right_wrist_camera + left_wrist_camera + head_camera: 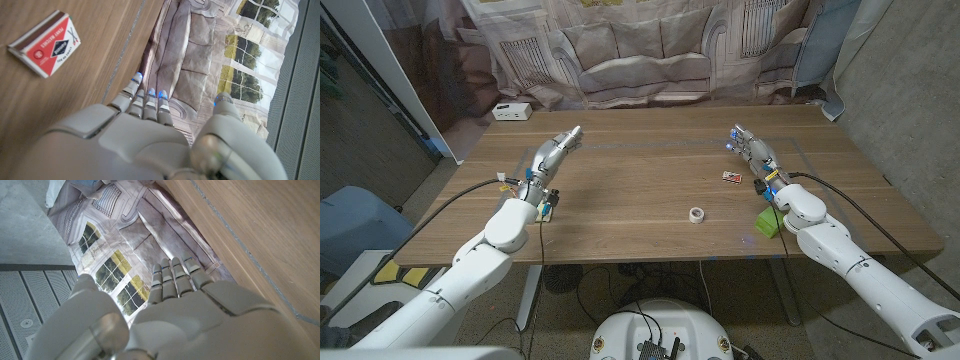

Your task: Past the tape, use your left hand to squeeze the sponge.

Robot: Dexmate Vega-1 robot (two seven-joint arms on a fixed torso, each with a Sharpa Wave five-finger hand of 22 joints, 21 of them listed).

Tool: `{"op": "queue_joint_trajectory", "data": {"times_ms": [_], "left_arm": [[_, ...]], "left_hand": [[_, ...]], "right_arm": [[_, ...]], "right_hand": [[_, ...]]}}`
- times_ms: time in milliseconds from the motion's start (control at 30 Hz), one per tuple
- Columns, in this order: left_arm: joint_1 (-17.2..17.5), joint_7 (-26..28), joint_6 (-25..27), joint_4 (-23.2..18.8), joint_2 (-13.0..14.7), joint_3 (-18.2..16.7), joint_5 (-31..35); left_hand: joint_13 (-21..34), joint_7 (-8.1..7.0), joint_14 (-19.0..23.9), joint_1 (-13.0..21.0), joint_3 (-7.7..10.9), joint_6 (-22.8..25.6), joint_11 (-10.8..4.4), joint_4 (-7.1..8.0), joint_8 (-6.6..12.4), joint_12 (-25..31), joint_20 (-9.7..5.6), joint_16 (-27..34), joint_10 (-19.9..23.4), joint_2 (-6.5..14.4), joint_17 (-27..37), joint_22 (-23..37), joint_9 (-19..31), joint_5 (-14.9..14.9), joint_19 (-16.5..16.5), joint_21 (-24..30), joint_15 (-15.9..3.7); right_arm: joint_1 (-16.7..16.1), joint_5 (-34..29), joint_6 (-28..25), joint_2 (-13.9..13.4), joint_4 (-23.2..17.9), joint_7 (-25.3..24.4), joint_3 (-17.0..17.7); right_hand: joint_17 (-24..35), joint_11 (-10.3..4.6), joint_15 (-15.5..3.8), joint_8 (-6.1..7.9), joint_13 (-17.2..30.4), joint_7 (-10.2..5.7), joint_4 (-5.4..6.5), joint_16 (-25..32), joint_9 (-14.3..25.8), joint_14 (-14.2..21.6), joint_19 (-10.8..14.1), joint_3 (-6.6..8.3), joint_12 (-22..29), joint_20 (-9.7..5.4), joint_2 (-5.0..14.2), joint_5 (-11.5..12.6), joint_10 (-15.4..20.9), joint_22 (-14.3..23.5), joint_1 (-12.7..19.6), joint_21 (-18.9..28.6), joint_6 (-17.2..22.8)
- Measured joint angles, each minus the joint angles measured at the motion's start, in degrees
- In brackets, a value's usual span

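The sponge [768,221], green, lies on the counter [640,190] near its front right edge, just beside the right forearm. Its long axis cannot be told from the head view; part of it is hidden by the arm.

A roll of tape [697,214] lies flat near the counter's front middle, left of the sponge and apart from it. A matchbox [731,176] lies farther back; the right wrist view shows its red-and-white label [46,44], which the head view is too small to resolve.

The left hand [550,157] reaches toward the far left part of the counter, well apart from the sponge. The left wrist view shows its fingers [172,277] straight, pressed side by side, holding nothing.

The right hand [752,151] reaches toward the far right. Its fingers [145,100] are extended, close together, thumb apart, holding nothing.

A white box [511,111] sits at the far left corner.
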Motion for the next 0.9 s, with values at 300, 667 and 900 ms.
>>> {"op": "queue_joint_trajectory", "data": {"times_ms": [300, 667, 900], "left_arm": [[3.7, -1.1, -1.8, -0.1, 1.5, -3.4, -0.8], [8.0, -1.2, -2.7, -1.4, 2.7, -7.6, -0.9], [10.0, -1.1, -3.8, -1.1, 2.1, -9.5, -0.7]], "left_hand": [[0.0, 0.31, 0.3, 0.5, 0.00, 0.3, -0.20, -0.47, 0.00, 0.0, 0.19, 0.0, 0.2, 0.1, 0.0, 0.0, 0.0, 0.0, 0.2, 0.0, -0.31], [0.0, 0.00, 0.5, 0.9, 0.23, 0.6, 0.10, -0.71, 0.00, 0.0, -0.09, 0.0, 0.5, 0.5, 0.0, 0.0, 0.0, -0.2, 0.5, 0.0, -0.09], [0.0, -0.31, 1.1, 1.0, 0.46, 0.9, -0.21, -0.94, 0.00, 0.0, 0.11, 0.0, 0.8, 0.3, 0.0, 0.0, 0.0, -0.2, 0.9, 0.0, -0.30]], "right_arm": [[-1.0, -2.0, -1.2, 0.2, -2.4, -3.2, -0.5], [-1.1, -3.2, -2.4, 0.7, -3.7, -5.0, -1.1], [-0.8, -3.9, -3.5, 0.9, -4.1, -5.5, -1.4]], "right_hand": [[0.0, 0.31, -0.11, 0.00, 0.0, 0.00, 0.00, 0.0, 0.0, 0.3, 0.0, 0.00, 0.0, 0.00, 0.30, 0.0, 0.3, 0.0, 0.3, -0.4, 0.0], [-0.1, 0.31, -0.11, 0.00, 0.0, 0.00, 0.00, 0.0, 0.0, 0.3, 0.3, 0.00, 0.0, 0.32, 0.61, 0.0, 0.3, 0.0, 0.6, -0.6, 0.0], [-0.1, 0.31, -0.11, 0.00, 0.0, 0.00, -0.16, 0.0, 0.0, 0.3, 0.3, 0.16, 0.0, 0.31, 0.61, 0.0, 0.3, 0.0, 0.6, -0.8, 0.0]]}}
